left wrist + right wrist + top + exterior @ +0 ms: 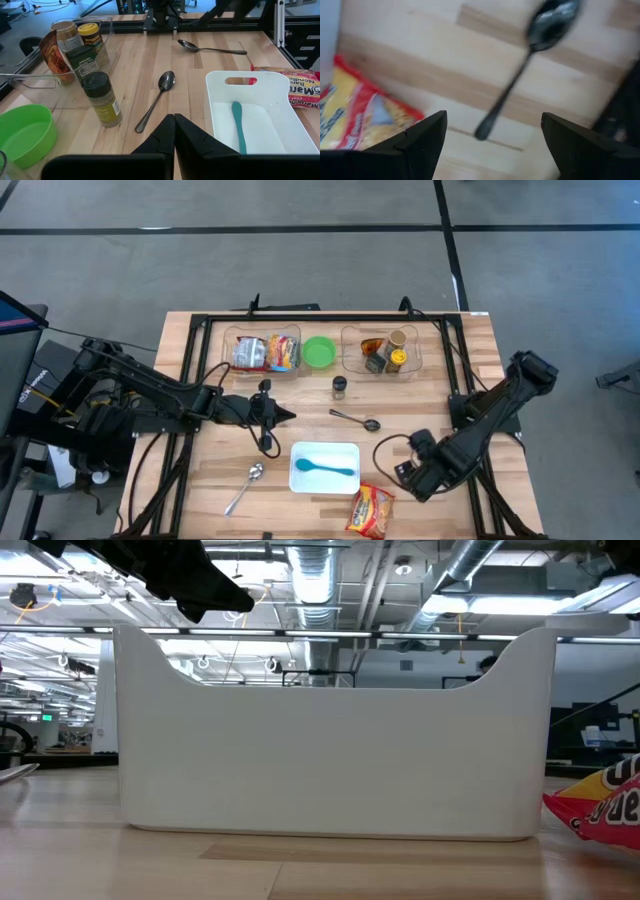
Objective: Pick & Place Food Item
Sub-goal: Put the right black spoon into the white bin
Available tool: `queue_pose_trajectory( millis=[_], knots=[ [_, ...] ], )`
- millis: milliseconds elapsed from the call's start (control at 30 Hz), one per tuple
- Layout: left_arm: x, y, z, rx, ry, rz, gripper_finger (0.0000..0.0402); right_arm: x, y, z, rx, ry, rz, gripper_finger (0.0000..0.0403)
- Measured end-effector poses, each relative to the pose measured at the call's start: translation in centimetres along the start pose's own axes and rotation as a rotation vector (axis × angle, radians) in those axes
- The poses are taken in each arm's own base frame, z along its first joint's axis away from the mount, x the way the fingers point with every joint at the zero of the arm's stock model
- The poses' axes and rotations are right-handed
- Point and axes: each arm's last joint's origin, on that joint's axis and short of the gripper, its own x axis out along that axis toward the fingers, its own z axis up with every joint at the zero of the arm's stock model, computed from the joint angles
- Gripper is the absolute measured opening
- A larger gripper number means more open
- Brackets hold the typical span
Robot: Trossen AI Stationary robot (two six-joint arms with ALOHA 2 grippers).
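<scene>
The food item is a red and yellow noodle packet (370, 510) lying flat near the table's front edge, right of the white tray (348, 452); it also shows in the right wrist view as the packet (355, 120) and in the low view as the packet (600, 805). My right gripper (412, 477) hangs above the table just right of the packet, pointing down. In its own view the right gripper (492, 150) is open with nothing between the fingers. My left gripper (285, 416) waits shut above the table's middle left, and the left gripper (173, 135) holds nothing.
A teal spoon (325, 469) lies in the white tray. Metal spoons lie at the centre (355, 420) and front left (245, 486). At the back stand a spice jar (340, 387), a green bowl (320, 352) and two clear bins (262, 352) (385, 352) with food.
</scene>
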Motion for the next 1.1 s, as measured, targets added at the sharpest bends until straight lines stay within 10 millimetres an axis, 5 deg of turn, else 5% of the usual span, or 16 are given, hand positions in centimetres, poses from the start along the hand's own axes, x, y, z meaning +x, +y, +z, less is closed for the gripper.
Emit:
queue_pose_trajectory(
  millis=[267, 367, 633, 900, 1100],
  knots=[
    [0.0, 0.0, 0.0, 0.000, 0.000, 0.000, 0.0004, 1.6, 3.5, -0.4, -0.285, 0.077, 0.180, 0.0317],
    [0.0, 0.0, 0.0, 0.000, 0.000, 0.000, 0.0004, 1.5, 4.2, -0.1, -0.270, 0.086, 0.241, 0.0317],
    [0.0, 0.0, 0.0, 0.000, 0.001, 0.000, 0.0004, 1.4, 3.5, 0.7, -0.203, 0.036, 0.175, 0.0317],
    [0.0, 0.0, 0.0, 0.000, 0.001, 0.000, 0.0004, 1.3, 4.2, 0.4, -0.409, 0.034, 0.253, 0.0317],
    [0.0, 0.0, 0.0, 0.000, 0.001, 0.000, 0.0004, 1.1, 4.8, 0.5, -0.375, 0.039, 0.307, 0.0317]
  ],
)
